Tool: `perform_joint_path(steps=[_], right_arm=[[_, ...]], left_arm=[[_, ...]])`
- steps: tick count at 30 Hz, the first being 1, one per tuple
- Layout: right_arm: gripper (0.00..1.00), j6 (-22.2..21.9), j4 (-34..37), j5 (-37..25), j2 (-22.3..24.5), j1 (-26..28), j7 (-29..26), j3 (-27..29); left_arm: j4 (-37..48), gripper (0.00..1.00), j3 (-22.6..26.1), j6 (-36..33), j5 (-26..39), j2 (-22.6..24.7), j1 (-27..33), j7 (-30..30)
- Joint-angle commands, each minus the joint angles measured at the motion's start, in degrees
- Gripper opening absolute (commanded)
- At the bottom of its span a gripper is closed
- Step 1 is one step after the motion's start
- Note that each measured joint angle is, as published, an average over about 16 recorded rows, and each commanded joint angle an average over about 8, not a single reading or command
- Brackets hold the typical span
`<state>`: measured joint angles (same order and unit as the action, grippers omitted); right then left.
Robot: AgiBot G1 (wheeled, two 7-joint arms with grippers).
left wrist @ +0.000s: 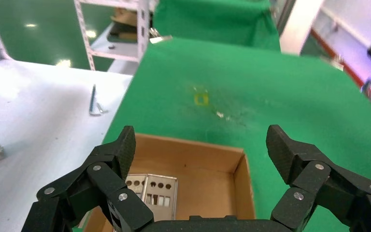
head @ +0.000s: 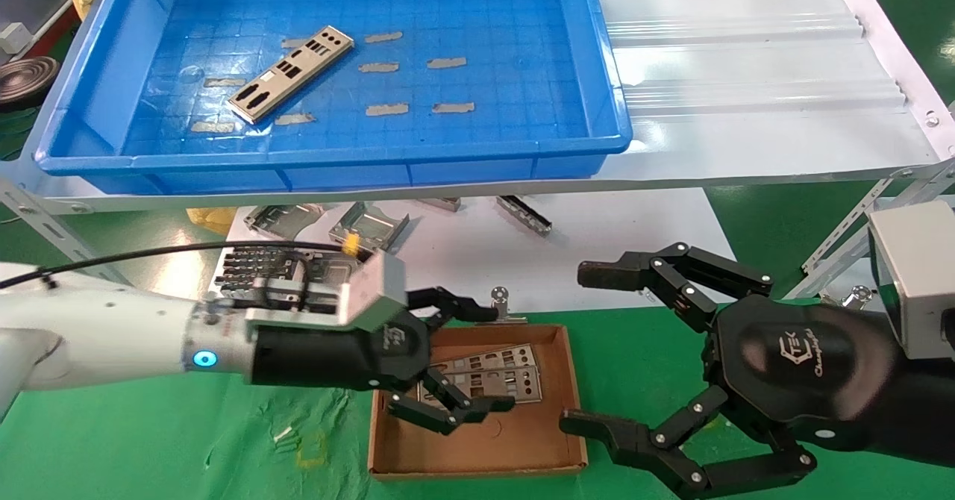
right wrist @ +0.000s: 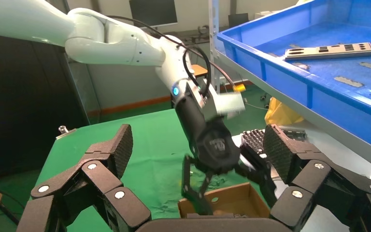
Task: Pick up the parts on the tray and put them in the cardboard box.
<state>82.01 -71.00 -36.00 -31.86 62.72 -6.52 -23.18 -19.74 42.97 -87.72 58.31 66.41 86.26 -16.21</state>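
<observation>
While "TEK" is read on its black housing, the left gripper (head: 477, 362) is held spread, empty, over the cardboard box (head: 522, 448); the right gripper (head: 589, 347) is likewise spread, empty.

The head view looks steeply down over the tray (head: 89, 89) and cardboard box (head: 552, 440). The left wrist view looks out across the green table, with that box (left wrist: 241, 179) at the bottom edge. The right wrist view, seemingly low, faces the left tool (right wrist: 222, 183) and shares both.

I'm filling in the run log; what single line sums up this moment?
left gripper: open over cardboard box | box: two parts | tray: one part | right gripper: open beside box
</observation>
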Motion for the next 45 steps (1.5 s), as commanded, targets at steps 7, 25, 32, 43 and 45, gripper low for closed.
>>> perform_joint_path(steps=[7,25,32,43,45], right_arm=[[1.00,0.00,0.00,0.00,0.00,0.00,0.00,0.00],[1.00,0.00,0.00,0.00,0.00,0.00,0.00,0.00],[1.00,0.00,0.00,0.00,0.00,0.00,0.00,0.00],[1.00,0.00,0.00,0.00,0.00,0.00,0.00,0.00],[1.00,0.00,0.00,0.00,0.00,0.00,0.00,0.00]], left_arm=[[-6.66,1.00,-3.32,0.26,-2.02,-3.88,-3.06,3.31],[-23.78,1.00,-11.90,0.90,-7.25,-13.86,-10.91,11.89],[-30.46,1.00,-15.24,1.15,-9.30,-17.76,-13.98,15.24],[-40.96,1.00,-20.51,1.54,-12.51,-23.88,-18.80,20.51],[-42.85,1.00,-21.45,1.61,-13.09,-24.98,-19.66,21.45]])
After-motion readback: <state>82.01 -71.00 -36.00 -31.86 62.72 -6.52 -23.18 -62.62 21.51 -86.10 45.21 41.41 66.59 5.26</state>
